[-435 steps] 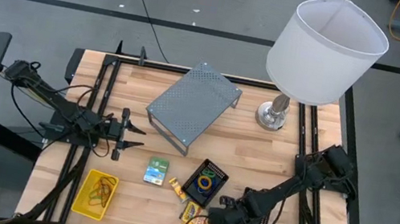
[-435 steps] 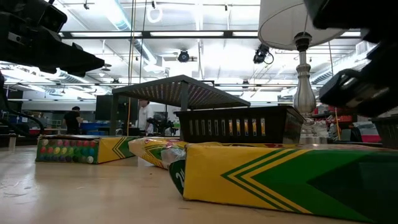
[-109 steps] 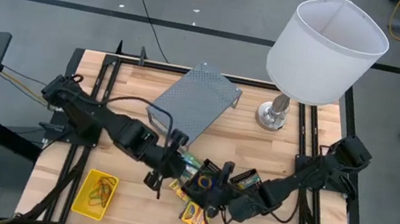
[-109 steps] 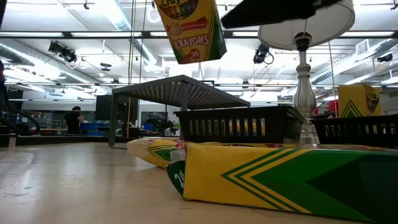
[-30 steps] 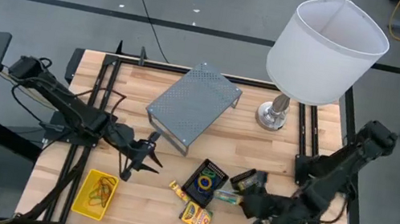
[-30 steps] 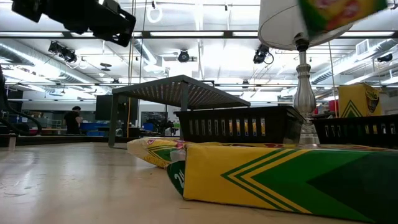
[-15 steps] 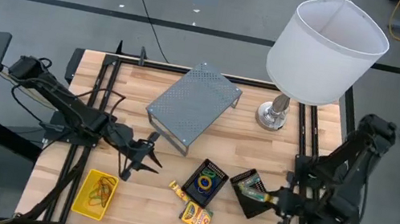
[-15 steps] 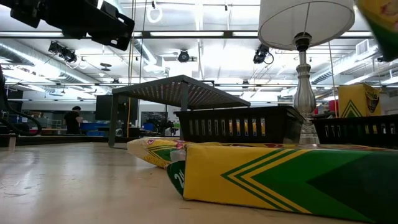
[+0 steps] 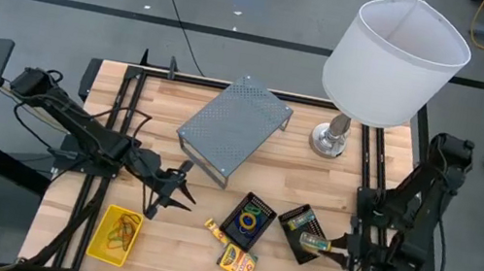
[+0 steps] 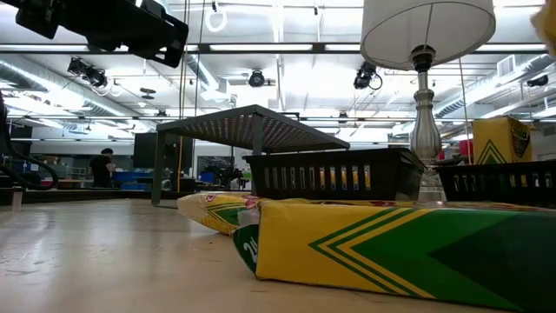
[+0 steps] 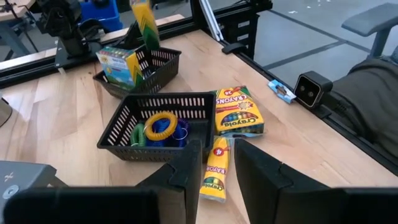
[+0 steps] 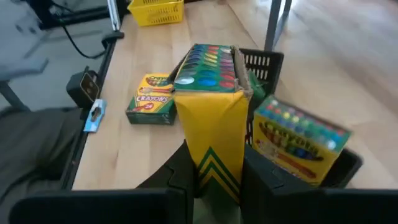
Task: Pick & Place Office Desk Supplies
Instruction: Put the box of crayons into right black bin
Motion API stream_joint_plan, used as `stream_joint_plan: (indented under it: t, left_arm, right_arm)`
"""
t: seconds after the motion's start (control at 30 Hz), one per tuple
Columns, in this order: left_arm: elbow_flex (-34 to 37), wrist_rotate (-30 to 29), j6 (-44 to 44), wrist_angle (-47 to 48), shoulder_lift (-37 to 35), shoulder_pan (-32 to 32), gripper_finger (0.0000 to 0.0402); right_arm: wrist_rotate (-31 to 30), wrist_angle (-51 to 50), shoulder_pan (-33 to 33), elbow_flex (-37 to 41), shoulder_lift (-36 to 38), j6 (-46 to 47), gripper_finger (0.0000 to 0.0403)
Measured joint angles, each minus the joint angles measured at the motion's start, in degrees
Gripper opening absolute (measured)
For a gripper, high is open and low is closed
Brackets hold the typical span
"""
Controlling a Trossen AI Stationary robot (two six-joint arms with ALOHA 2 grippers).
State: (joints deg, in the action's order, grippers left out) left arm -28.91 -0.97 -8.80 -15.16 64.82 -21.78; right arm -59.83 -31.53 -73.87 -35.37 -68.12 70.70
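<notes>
My right gripper (image 9: 326, 245) is at the table's near right, shut on a yellow-green crayon box (image 9: 314, 239) held over the near right corner of a black mesh tray (image 9: 297, 229). In that tray stands another crayon box (image 12: 297, 140). A second mesh tray (image 9: 247, 220) to its left holds coloured rubber-band loops (image 11: 160, 125). Two crayon boxes (image 9: 238, 263) (image 9: 215, 232) lie flat on the table by its near side. My left gripper (image 9: 179, 190) hovers open left of the trays, nothing between its fingers. A yellow basket (image 9: 114, 234) with loops sits near left. My right gripper pinches the crayon box between its two fingers (image 12: 181, 169) on two opposite sides, near one end (image 12: 215, 167). The fingers come from the table's right side, slanting a little downward. The box sticks out ahead of the fingers, lifted clear of the tray and the table.
A grey perforated metal riser (image 9: 233, 129) stands at the far middle of the table. The big lamp's base (image 9: 329, 138) stands far right, and its white shade (image 9: 396, 58) overhangs that corner. Bare wood lies between the riser and the trays.
My right gripper has swung toward the table's right edge and risen, rolling its wrist. It has carried the crayon box from between the two trays to over the right tray's near right corner. My left gripper has moved.
</notes>
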Motion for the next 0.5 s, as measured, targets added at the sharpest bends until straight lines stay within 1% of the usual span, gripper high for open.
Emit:
stream_joint_plan:
  t: [0.07, 0.2, 0.37, 0.5]
  left_arm:
    - [0.0, 0.0, 0.0, 0.0, 0.0, 0.0, 0.0103]
    - [0.0, -0.02, 0.13, -0.02, 0.0, -0.01, 0.0103]
    - [0.0, 0.0, 0.66, -0.07, 0.0, 0.0, 0.0103]
    - [0.0, -0.02, 0.66, -0.07, 0.0, 0.0, 0.0103]
  right_arm:
    - [-0.44, 5.07, 0.08, 4.13, 0.94, -0.92, 0.0079]
    - [-1.59, 9.34, 0.22, 10.68, 3.5, -0.61, 0.0079]
    - [-2.23, 11.21, 0.56, 16.04, 7.85, 0.42, 0.0079]
    - [-0.7, 17.4, 2.54, 20.15, 10.72, -2.58, 0.0079]
